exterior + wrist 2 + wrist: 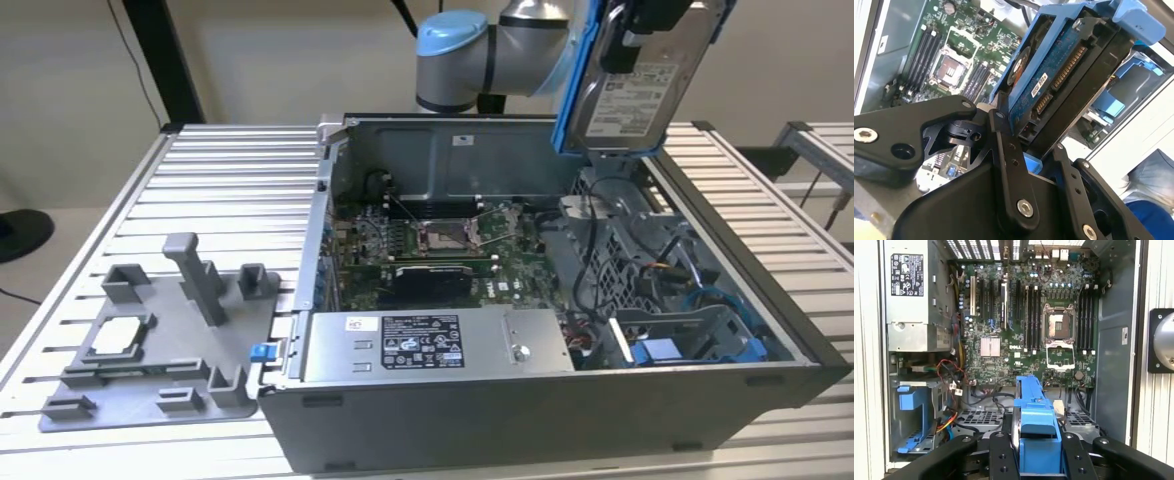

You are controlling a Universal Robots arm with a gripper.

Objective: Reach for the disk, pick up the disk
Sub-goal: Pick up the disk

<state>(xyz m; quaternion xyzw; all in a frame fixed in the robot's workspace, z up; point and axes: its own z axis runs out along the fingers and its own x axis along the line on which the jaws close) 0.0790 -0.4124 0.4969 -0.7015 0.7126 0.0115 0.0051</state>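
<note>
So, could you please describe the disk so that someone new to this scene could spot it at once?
Start at the open grey computer case on the slatted metal table, then look above its far rim. There the black pincer holds the flat silver-grey metal disk aloft, clear of the case. Its bright blue plastic bracket and white label set it apart from the grey power supply box inside the case.

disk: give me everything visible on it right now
The disk is a flat silver-grey metal drive with a white printed label, framed by a bright blue plastic bracket. It hangs tilted, near upright, above the open computer case, clear of it. The second wrist view shows its blue circuit-board underside and connector pins. The tool is shut on it, black fingers clamping both faces.
</note>
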